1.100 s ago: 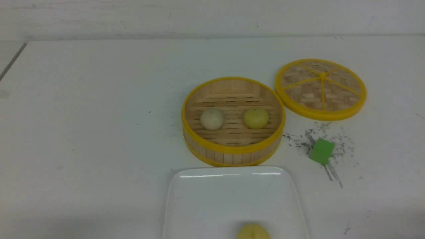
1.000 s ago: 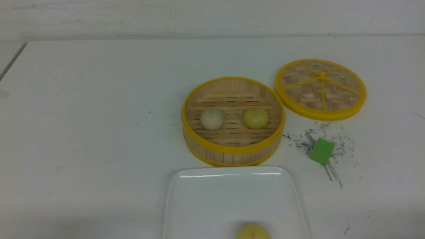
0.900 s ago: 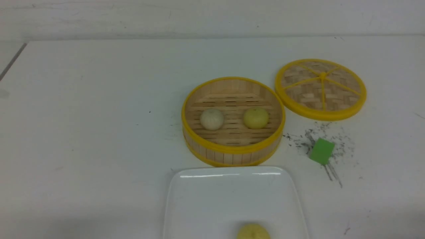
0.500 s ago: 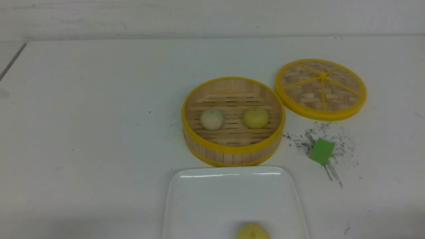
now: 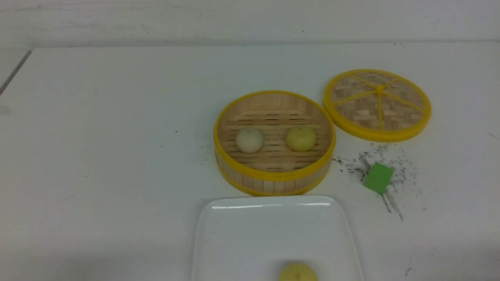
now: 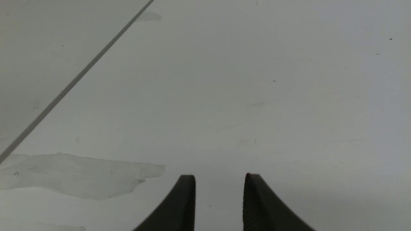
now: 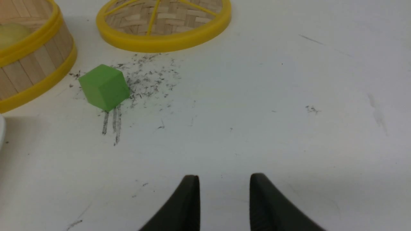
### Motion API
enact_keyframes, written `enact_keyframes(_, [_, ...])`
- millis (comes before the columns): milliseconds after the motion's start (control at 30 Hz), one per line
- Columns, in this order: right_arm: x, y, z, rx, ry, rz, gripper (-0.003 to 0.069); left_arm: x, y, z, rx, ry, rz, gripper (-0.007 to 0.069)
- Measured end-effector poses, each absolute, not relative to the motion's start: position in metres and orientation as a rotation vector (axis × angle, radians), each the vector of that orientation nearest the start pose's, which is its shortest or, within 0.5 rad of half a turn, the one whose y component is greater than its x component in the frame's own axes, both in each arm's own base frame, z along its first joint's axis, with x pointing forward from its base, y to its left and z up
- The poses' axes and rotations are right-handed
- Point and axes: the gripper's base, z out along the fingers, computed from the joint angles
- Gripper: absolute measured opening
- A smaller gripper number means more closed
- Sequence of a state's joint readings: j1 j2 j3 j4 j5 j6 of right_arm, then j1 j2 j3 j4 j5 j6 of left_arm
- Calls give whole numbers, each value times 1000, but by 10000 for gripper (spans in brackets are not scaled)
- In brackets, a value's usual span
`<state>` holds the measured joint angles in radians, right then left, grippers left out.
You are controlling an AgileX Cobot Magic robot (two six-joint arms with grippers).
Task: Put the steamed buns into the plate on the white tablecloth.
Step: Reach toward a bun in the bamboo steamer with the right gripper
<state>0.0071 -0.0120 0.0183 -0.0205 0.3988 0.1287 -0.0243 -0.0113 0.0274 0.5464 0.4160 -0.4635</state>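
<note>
Two steamed buns lie in the round bamboo basket [image 5: 273, 179]: an off-white one [image 5: 249, 139] and a pale yellow one [image 5: 300, 138]. A third, pale yellow bun [image 5: 297, 272] sits on the white square plate [image 5: 242, 234], at the near edge of the front view. The plate rests on the white tablecloth [image 5: 109, 156], just in front of the basket. Neither gripper shows in the front view. My left gripper [image 6: 220, 175] hangs open over bare cloth. My right gripper [image 7: 224, 176] is open and empty, some way from the basket [image 7: 35, 73] and the yellow bun [image 7: 11, 33] in it.
The basket's woven, yellow-rimmed lid [image 5: 377, 104] lies flat to the right of the basket. A green cube [image 5: 378, 177] sits among dark scuff marks in front of the lid; the right wrist view shows that cube [image 7: 104, 86] and lid [image 7: 163, 41].
</note>
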Motion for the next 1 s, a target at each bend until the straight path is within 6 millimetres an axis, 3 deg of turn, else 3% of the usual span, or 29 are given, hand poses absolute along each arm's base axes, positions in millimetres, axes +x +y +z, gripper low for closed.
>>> enact_keyframes(433, [52,0,172,105,1886,76,240,51,18,173,-96,1856,197,241])
enact_keyframes(533, [52,3,172,223,1878,220,240,52,11,172,-327,1829,-83,241])
enact_keyframes(667, [52,15,173,621,1812,690,240,53,-1,172,-882,1710,-685,241])
enact_keyframes(700, [52,15,173,629,1810,696,240,53,-2,172,-908,1702,-713,241])
enact_keyframes(733, [51,18,175,739,1775,832,240,53,-5,172,-1062,1646,-873,241])
enact_keyframes(867, [52,21,178,844,1714,973,240,52,-10,173,-1306,1540,-1112,241])
enact_keyframes(1000, [52,21,179,856,1709,994,240,52,-10,173,-1317,1533,-1115,241])
